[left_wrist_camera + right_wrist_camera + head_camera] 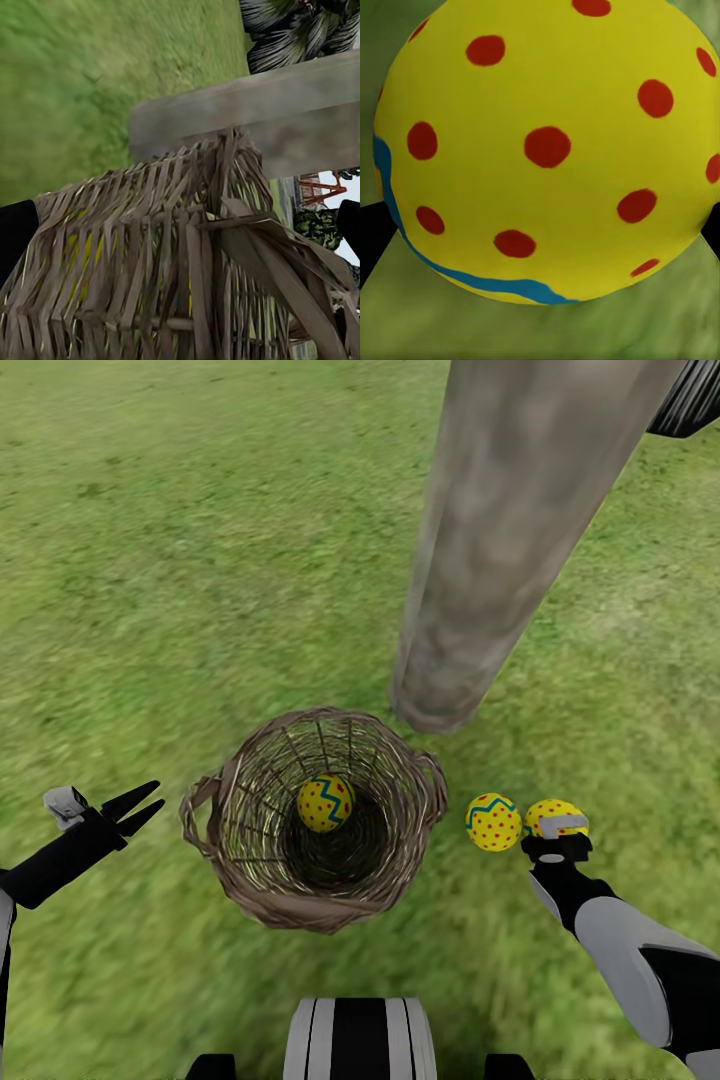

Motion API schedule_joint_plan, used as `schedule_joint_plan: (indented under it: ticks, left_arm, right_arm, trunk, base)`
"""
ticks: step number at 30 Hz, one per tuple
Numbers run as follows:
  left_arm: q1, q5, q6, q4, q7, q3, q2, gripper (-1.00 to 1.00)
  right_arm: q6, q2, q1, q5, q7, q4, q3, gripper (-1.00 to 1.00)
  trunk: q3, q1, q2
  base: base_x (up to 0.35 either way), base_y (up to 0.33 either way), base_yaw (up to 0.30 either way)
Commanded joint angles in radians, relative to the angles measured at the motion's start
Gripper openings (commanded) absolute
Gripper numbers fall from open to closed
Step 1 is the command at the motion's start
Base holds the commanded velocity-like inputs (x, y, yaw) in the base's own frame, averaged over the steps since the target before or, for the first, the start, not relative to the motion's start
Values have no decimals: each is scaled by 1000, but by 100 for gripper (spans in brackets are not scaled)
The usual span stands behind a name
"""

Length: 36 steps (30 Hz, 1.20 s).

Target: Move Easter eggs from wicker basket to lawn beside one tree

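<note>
Basket: I see one yellow red-dotted Easter egg (325,803) inside the brown wicker basket (405,850).
Right gripper (556,832): open around a second dotted egg (547,150) on the green lawn (150,560).
Left gripper (140,806): spread, empty.

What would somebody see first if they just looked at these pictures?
Probably the bright yellow Easter eggs with red dots: one sits at the bottom of the wicker basket, and two lie on the lawn to the basket's right, near the foot of the tree. The right end effector is at the farther-right egg, which looms huge in the right wrist view.
</note>
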Motion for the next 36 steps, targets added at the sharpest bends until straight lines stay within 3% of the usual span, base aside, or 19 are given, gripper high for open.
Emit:
schedule_joint_plan:
  ticks: [1,2,3,9,27,36]
  left_arm:
    - [-1,-1,4,0,-4,1,0,100]
    - [-1,-1,4,0,-4,1,0,100]
    - [-1,-1,4,0,-4,1,0,100]
    - [-1,-1,4,0,-4,1,0,100]
    - [-1,-7,6,-1,-1,-2,5,100]
    - [-1,-8,7,-1,-1,-2,7,100]
  right_arm:
    - [-1,1,0,-3,2,3,-13,-100]
    - [-1,1,0,-3,2,3,-13,-100]
    - [-1,1,0,-3,2,3,-13,100]
    - [-3,0,0,-3,3,3,-13,100]
    - [-2,-1,0,-3,3,3,-13,100]
    - [2,-2,0,-4,11,-34,-14,100]
  trunk:
    - [-1,0,0]
    - [-1,0,0]
    - [-1,0,0]
    - [-1,0,0]
    - [69,-8,4]
    - [104,-12,6]
  base:
    - [0,0,0]
    - [0,0,0]
    - [0,0,0]
    - [0,0,0]
    - [-1,0,0]
    - [-201,0,0]
